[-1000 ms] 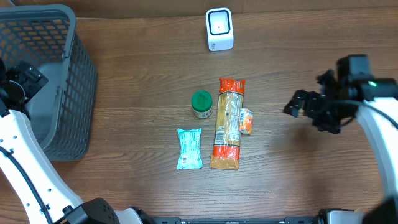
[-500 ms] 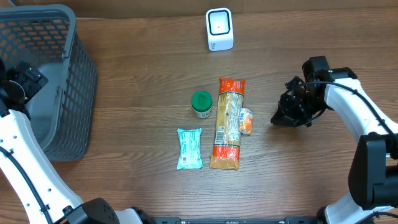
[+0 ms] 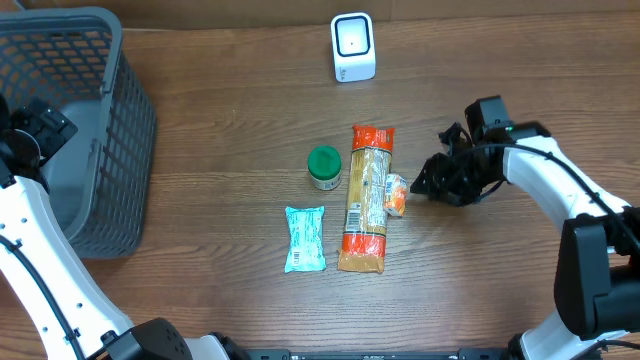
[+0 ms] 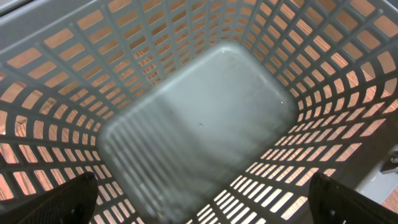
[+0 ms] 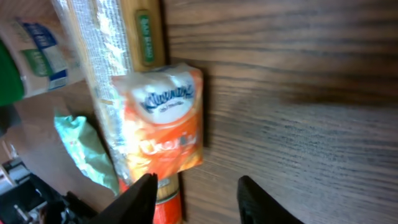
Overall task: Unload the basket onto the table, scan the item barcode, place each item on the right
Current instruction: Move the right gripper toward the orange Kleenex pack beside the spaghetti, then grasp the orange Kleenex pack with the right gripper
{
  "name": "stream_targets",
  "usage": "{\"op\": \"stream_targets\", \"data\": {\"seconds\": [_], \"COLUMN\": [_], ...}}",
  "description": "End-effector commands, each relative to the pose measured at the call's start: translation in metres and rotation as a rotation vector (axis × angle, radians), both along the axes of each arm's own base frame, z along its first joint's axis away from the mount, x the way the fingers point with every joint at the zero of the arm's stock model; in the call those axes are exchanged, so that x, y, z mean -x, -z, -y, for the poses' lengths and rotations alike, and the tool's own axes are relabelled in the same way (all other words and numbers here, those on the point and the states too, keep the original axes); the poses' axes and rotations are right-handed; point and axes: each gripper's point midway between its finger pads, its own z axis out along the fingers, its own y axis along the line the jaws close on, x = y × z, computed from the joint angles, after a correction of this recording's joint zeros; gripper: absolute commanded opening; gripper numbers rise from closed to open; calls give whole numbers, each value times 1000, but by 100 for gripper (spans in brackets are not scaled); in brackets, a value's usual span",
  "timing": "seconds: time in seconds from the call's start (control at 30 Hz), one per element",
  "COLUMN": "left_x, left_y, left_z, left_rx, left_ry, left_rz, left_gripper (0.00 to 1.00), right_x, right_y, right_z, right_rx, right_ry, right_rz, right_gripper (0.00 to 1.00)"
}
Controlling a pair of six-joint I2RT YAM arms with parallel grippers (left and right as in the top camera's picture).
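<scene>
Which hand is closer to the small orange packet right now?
Right. The right hand sits just beside the orange packet; the left hand is far off, over the basket.

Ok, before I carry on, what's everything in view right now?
basket: one, grey, table's left side
scanner: one, white, top centre
jar: one, green lid, centre, left of the pasta pack
pasta pack: one, yellow with orange ends, centre, lying flat
small packet: one, orange and white, against the pasta pack's right side
wrapper: one, teal, below the jar
table: one, brown wood
left pincer: one, black, open, above the basket
right pincer: one, black, open, just right of the small packet
</scene>
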Motion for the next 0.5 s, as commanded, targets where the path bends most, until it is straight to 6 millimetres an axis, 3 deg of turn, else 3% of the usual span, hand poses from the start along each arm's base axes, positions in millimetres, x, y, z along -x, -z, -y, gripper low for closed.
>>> {"op": "stream_targets", "data": {"seconds": [0.0, 0.27, 0.47], "left_x": [-2, -2, -2], "left_y": [-8, -8, -8], "left_z": [-2, -2, -2], "left_rx": [-11, -11, -10], "left_ry": [-14, -14, -14], "left_rz": [19, 19, 19], "left_gripper": [100, 100, 100], "right_x": [9, 18, 14], "right_y": [7, 19, 17], "right_z": [-8, -38, -44], "right_rx": [-8, -25, -35], "right_ry": [-16, -109, -85], "right_rz": [-2, 67, 70], "right_gripper": [38, 37, 36]}}
